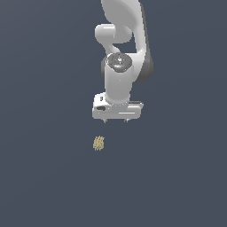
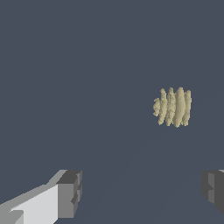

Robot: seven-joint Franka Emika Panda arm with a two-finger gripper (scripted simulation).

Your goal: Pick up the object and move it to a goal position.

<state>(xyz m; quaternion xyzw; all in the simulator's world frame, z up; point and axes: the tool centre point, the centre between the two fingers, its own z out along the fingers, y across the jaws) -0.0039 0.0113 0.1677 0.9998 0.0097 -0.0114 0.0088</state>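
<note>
One object (image 1: pixel 99 143) is in play: a small pale tan, ridged clump lying alone on the dark tabletop (image 1: pixel 44 177), just left of centre in the exterior view and below the arm. The claw (image 1: pixel 115 120) hangs above and slightly to the exterior view's right of it, apart from it, with nothing between the fingers. In the wrist view the two dark fingertips (image 2: pixel 70 192) stand wide apart at the lower corners of the frame, so the claw is open and empty; the clump (image 2: pixel 173 107) appears right of centre, outside the gap. Task progress, as judged: no grasp is made and no lift is begun. Remaining steps are alignment over the clump, descent, closure, lift and transfer. No goal marker is visible in either view.
</note>
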